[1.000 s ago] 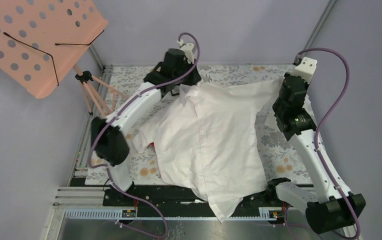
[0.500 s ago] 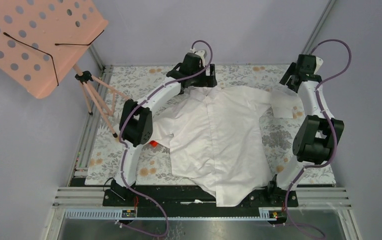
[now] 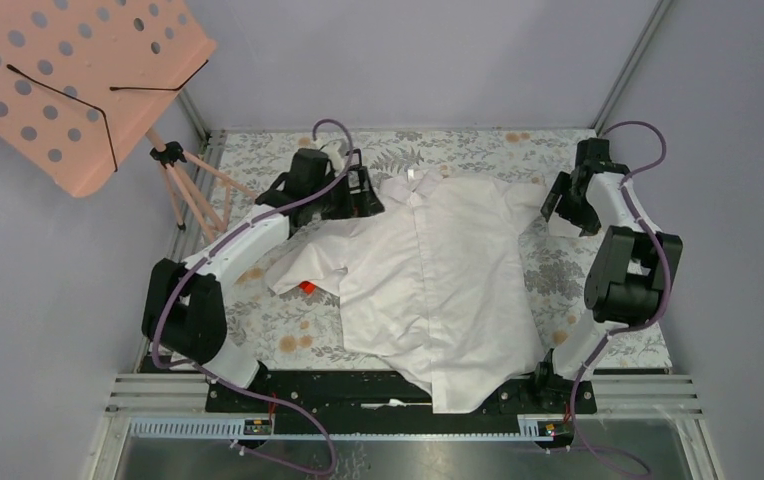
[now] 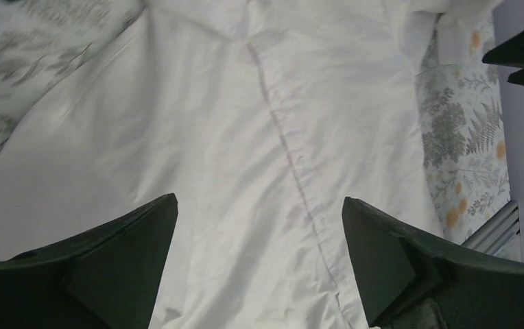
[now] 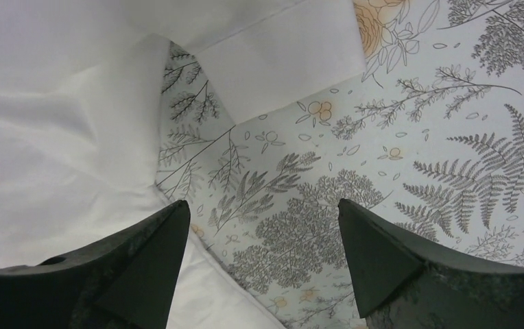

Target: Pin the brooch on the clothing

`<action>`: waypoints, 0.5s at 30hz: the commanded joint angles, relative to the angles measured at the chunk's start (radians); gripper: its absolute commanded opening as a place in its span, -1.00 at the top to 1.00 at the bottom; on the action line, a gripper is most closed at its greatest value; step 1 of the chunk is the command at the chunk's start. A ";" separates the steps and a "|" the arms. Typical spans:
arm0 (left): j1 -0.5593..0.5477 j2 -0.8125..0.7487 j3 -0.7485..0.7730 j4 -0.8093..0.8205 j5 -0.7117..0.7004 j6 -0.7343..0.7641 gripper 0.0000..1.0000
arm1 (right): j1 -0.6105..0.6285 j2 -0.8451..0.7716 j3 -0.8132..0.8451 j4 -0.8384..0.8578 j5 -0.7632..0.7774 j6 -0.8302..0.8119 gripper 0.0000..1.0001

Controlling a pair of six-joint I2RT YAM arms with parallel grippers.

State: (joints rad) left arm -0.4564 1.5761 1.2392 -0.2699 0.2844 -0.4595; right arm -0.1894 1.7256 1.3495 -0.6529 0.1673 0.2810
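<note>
White shirt (image 3: 428,270): lay front up mid-desk, collar toward the far edge, hem over the near edge.
Left gripper (image 4: 259,205): fingers spread, empty, above the buttoned front.
Right gripper (image 5: 263,205): fingers spread, empty, above the floral cloth (image 5: 410,137) beside a sleeve, near the far right corner.
Brooch: could not be made out.

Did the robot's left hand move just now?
Yes. The left hand slid left and nearer, away from the table's far edge, toward the tripod.
</note>
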 commanded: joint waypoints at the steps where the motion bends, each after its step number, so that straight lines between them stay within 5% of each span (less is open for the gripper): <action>1: 0.102 -0.106 -0.131 0.023 0.074 -0.050 -0.98 | 0.002 0.115 0.093 -0.104 0.031 -0.067 -0.71; 15: 0.216 -0.171 -0.246 0.035 0.063 -0.085 -0.98 | 0.002 0.355 0.307 -0.208 -0.010 -0.098 -0.44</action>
State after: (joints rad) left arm -0.2478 1.4067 1.0122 -0.2897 0.3508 -0.5266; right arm -0.1890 2.0602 1.5978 -0.8009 0.1696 0.2012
